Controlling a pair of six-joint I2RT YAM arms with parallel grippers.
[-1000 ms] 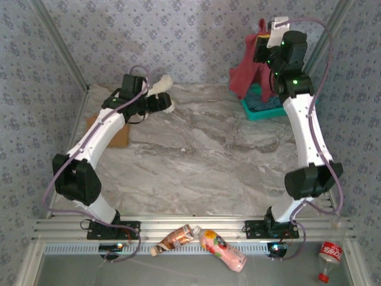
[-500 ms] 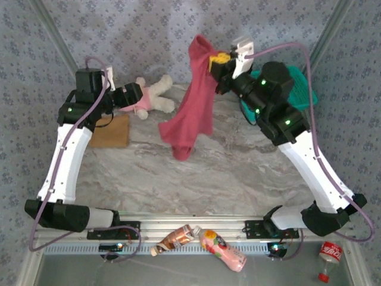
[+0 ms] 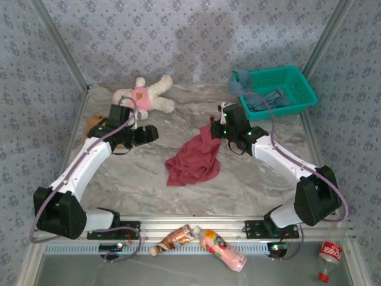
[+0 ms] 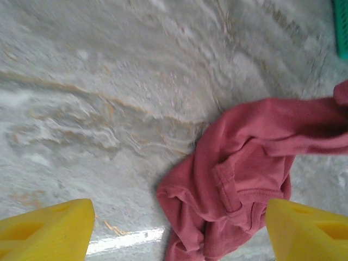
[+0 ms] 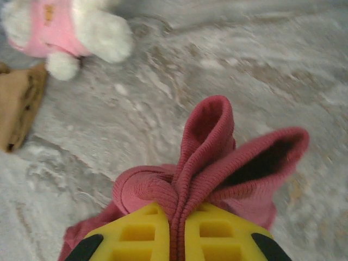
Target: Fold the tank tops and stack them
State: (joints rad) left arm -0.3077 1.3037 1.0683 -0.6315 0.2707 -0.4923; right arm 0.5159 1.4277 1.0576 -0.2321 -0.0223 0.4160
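Seen from above, the right gripper [image 3: 215, 126] is clamped on one end of the red tank top [image 3: 191, 159]. The rest of the top lies crumpled on the tabletop [image 3: 250, 179] between both grippers, and the left gripper [image 3: 149, 133] hovers just beside it. At the left wrist, the fingers [image 4: 49, 228] stand wide apart, with the cloth ahead of them. At the right wrist, the fingers [image 5: 136, 234] pinch a bunched fold. The left gripper should probably take a free edge far from that pinch, so the top can be drawn flat before folding.
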